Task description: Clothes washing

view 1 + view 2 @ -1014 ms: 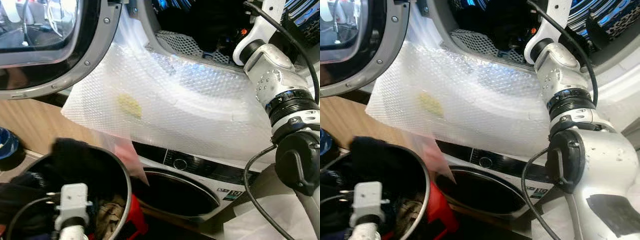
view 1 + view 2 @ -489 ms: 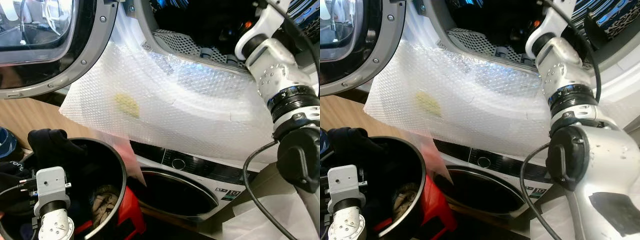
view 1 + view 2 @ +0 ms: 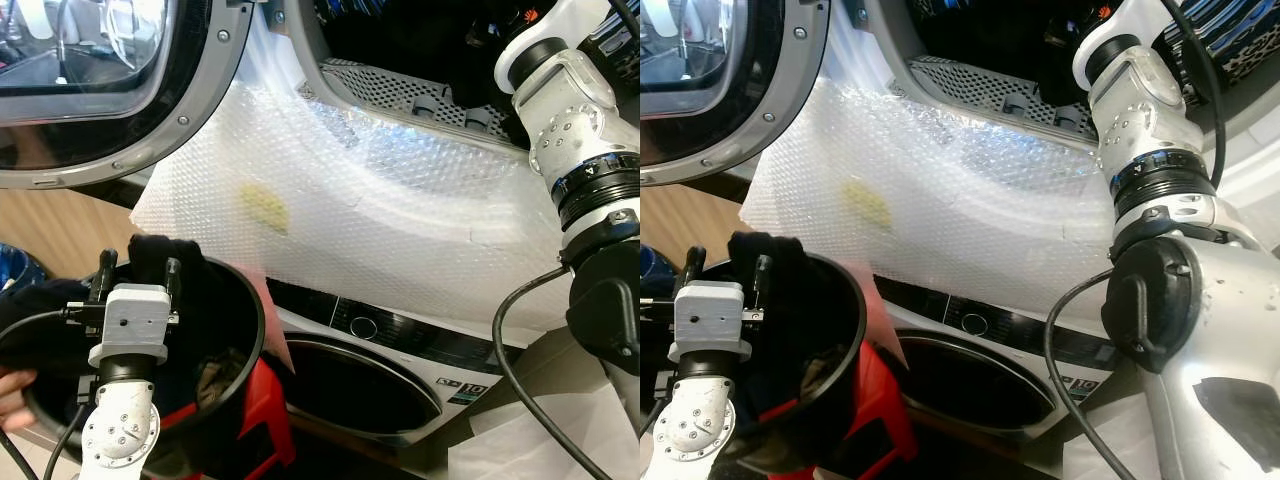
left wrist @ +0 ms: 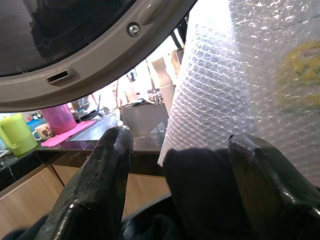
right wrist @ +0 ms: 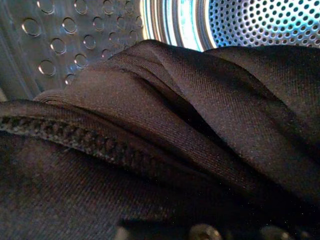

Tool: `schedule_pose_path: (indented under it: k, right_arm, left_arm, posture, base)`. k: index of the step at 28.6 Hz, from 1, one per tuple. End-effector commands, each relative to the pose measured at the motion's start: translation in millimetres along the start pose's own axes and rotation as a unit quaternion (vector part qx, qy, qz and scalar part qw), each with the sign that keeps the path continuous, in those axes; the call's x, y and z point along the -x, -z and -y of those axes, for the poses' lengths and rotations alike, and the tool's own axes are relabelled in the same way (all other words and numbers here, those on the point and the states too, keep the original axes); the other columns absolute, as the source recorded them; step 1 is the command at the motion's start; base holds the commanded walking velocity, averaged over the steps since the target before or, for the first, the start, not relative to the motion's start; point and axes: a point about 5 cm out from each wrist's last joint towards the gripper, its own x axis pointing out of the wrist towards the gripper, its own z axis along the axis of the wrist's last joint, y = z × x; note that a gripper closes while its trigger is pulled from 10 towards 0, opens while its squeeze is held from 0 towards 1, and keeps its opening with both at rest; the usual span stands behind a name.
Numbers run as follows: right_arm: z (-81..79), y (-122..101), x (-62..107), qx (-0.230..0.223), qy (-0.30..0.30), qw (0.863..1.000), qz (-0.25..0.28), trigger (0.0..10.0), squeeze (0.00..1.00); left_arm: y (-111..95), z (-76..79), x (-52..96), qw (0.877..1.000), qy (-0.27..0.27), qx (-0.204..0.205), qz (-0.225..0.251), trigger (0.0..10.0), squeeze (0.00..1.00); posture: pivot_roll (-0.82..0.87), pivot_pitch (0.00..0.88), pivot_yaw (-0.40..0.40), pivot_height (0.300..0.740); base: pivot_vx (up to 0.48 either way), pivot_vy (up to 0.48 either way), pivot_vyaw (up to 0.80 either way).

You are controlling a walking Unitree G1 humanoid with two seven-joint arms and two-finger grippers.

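Loading under way, not finished. Left tool point(image 3: 135, 268) raised over black laundry bucket point(image 3: 245, 330), fingers point(image 4: 100, 170) open wide, a dark garment point(image 3: 155, 255) between and beyond them at the bucket rim, just below the bubble wrap point(image 3: 380, 210) draped over the washer's lower lip. More clothes point(image 3: 215, 370) left in the bucket. Right arm point(image 3: 575, 130) reaching into the open upper drum point(image 5: 250, 25); black fabric point(image 5: 165, 125) already inside, pressed close to the right wrist camera. Right tool's state: cannot tell. Open door point(image 3: 130, 90) swung to the robot's left.
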Motion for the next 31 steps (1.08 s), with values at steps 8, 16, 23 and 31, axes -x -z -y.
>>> schedule_pose_path:
  k: [8,16,23,31]
  right_arm:
    - [-1.3,-14.0,-0.7,0.003,-0.001,1.0,0.024,10.0,0.0]
    - [-1.3,-14.0,-0.7,0.003,-0.001,1.0,0.024,10.0,0.0]
    - [15.6,-26.9,2.0,-0.029,0.155,0.987,0.037,10.0,0.0]
    - [-22.6,-14.2,-8.5,0.017,0.006,1.0,0.012,10.0,0.0]
  left_arm:
    - [0.7,2.3,2.1,1.0,0.008,0.001,-0.004,10.0,0.0]
    - [0.7,2.3,2.1,1.0,0.008,0.001,-0.004,10.0,0.0]
    - [-0.3,27.1,10.3,0.998,0.061,0.015,-0.015,10.0,0.0]
    - [-0.5,30.2,11.1,0.997,0.069,0.018,-0.017,10.0,0.0]
  posture:
    - [0.03,0.174,-0.1,0.74]
    - [0.03,0.174,-0.1,0.74]
    - [0.04,0.169,-0.11,0.74]
    - [0.04,0.17,-0.107,0.74]
  base:
    - [0.0,0.0,0.0]
    - [0.0,0.0,0.0]
    - [0.0,0.0,0.0]
    - [0.0,0.0,0.0]
